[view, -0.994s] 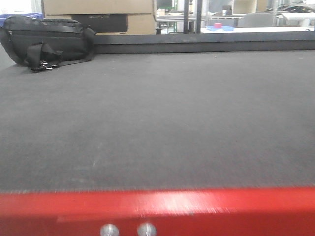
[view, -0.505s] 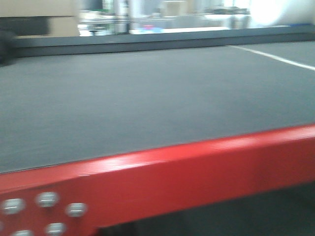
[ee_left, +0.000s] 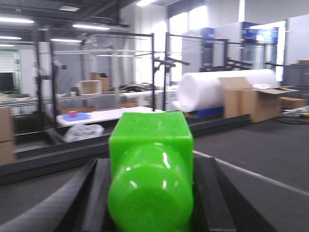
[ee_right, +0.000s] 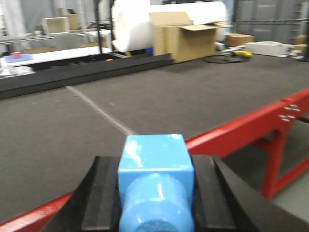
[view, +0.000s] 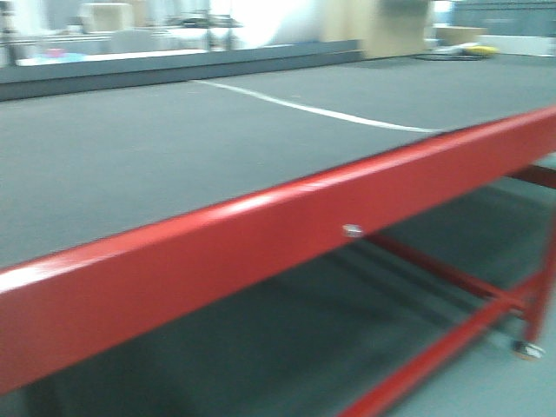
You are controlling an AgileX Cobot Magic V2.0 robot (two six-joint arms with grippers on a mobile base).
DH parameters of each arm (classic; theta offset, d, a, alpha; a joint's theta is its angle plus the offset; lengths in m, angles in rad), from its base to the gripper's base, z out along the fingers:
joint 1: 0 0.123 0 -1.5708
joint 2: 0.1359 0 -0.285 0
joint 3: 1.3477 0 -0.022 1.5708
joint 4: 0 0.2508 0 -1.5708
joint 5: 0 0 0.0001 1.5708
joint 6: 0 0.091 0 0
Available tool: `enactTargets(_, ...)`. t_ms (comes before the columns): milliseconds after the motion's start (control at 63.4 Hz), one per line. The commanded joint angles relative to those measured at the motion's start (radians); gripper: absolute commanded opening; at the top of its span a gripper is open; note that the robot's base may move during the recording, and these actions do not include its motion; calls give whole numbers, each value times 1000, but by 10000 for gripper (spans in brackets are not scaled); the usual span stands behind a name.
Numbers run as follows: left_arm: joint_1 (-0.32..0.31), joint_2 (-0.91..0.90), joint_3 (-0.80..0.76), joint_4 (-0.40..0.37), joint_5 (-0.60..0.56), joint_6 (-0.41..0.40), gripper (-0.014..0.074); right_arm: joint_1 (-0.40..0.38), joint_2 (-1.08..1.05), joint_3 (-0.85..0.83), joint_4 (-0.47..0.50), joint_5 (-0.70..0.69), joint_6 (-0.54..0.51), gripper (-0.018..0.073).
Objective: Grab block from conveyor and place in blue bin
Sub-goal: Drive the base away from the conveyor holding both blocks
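Camera swings right since earlier: bag gone, red rail [view: 287, 226] now slants; left gripper [ee_left: 152, 212] clamps green block [ee_left: 150, 140] beyond rail; right gripper [ee_right: 154, 212] clamps blue block [ee_right: 154, 157] above rail. No blue bin in sight; swinging base may jolt blocks loose.

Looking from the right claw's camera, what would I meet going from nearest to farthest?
blue block → red rail → grey belt → black far rail → cardboard box → white roll

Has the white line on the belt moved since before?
Yes, the line slid left in view; the red rail swung too, so probably the camera turned.
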Motion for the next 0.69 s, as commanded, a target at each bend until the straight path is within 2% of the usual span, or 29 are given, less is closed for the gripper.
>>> enactTargets(0,1,-5,-1,-2,-15,-5,-111,0,-5,2,-2,-24,-9,-162)
enactTargets(678,1,-5,-1,-2,-15,-5,-111,0,-5,2,-2,-24,-9,-162)
